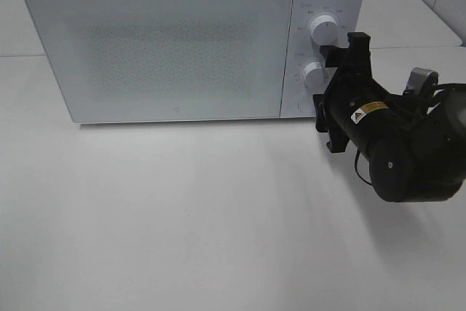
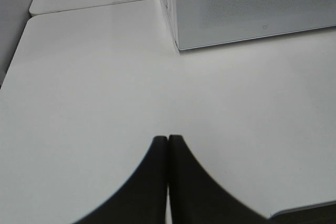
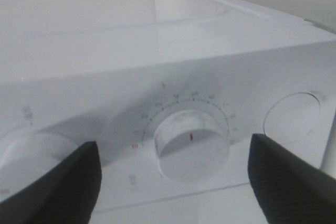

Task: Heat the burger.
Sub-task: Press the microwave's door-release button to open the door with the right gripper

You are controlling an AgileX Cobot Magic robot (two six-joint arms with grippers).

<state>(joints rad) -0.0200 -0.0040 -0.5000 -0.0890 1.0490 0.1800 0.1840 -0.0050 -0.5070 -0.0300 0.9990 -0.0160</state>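
Observation:
The white microwave [image 1: 167, 49] stands at the back of the table with its door closed. The burger is hidden; I see it in no view. My right gripper [image 1: 329, 78] is open in front of the control panel, its fingers either side of the lower knob [image 1: 314, 76] and not touching it. In the right wrist view that knob [image 3: 191, 142] sits between the open gripper [image 3: 173, 182]. The upper knob [image 1: 324, 28] is free. My left gripper [image 2: 168, 140] is shut and empty, low over the table in front of the microwave's corner [image 2: 181, 45]; the high view does not show it.
The white table [image 1: 182, 216] stretches in front of the microwave. A round button [image 3: 291, 116] sits beside the lower knob on the panel. The right arm's black body [image 1: 400, 143] hangs over the table's right side.

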